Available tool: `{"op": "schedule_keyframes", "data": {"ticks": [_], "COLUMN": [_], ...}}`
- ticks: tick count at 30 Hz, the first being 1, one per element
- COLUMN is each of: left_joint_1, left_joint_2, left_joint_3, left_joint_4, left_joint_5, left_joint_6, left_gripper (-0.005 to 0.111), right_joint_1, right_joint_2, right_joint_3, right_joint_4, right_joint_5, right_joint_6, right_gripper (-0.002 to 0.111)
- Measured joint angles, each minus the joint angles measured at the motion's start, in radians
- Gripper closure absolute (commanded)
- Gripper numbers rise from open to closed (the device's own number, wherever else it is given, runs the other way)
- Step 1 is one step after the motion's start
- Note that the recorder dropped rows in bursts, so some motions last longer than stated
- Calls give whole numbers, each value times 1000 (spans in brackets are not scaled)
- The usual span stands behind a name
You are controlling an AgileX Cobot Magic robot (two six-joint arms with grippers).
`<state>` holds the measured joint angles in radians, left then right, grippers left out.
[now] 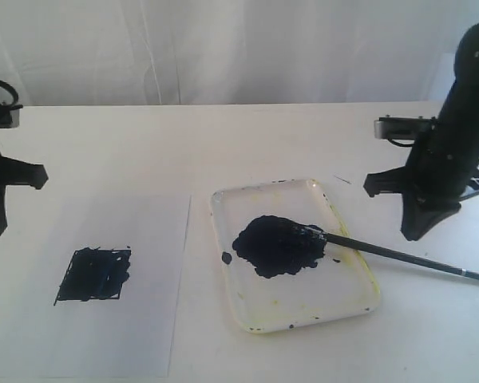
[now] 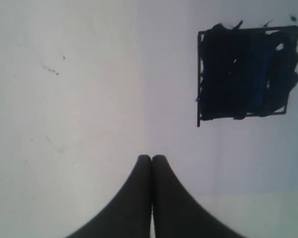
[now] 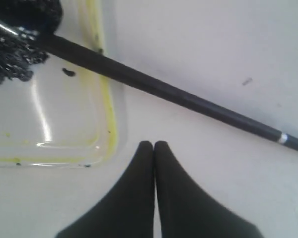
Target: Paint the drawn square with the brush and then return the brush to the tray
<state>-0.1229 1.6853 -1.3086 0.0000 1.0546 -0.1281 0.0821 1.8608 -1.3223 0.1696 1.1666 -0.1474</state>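
Left jaws: shut tight, the 2 tips pressed flat together, nothing between them.
Left jaws, place: above the white paper (image 1: 144, 335), near the drawn square (image 2: 246, 74) but clear of it.
Drawn square: on the paper, left of the tray (image 1: 319, 297) in the exterior view. Its inside is packed with blue-black strokes, a few pale gaps show through, and some strokes poke past the thin outline.
Right jaws: shut as well, tips touching, holding nothing.
Right jaws, place: over the bare worktop (image 1: 223, 144), just outside 1 rounded corner of the tray, near the handle of the brush (image 3: 164, 89) but apart from it.
Brush: lying loose, not in my grip. Its bristle end rests in the paint blob (image 1: 278, 246) inside the tray. Its dark handle crosses the tray's right rim and runs out over the worktop toward the right of the exterior view.
Brush handle: 1 narrow pale band (image 3: 283, 138) shows near the far end.
Tray: white, shallow, yellow-stained along the rim, flat on the worktop just beside the paper, with a thin strip of worktop between them.
Paint blob: large, blue-black, around the middle of the tray. 1 small dark spot (image 1: 227, 258) sits just beside it, apart.
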Motion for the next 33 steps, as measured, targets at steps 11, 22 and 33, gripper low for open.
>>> {"op": "schedule_keyframes", "data": {"ticks": [11,22,33], "left_joint_1": [40,40,40], "left_joint_2": [-129,-551,-1029], "left_joint_3": [105,139,144], "left_joint_4": [0,13,11], "left_joint_5": [48,63,78], "left_joint_6": [85,79,79], "left_gripper": [107,107,107], "right_joint_1": [-66,-66,-66], "right_joint_2": [-181,-683,-1233], "right_joint_3": [160,349,458], "right_joint_4": [-89,-97,-97], "right_joint_5": [-31,-135,-142], "right_joint_6": [30,30,30], "right_gripper": [108,108,108]}}
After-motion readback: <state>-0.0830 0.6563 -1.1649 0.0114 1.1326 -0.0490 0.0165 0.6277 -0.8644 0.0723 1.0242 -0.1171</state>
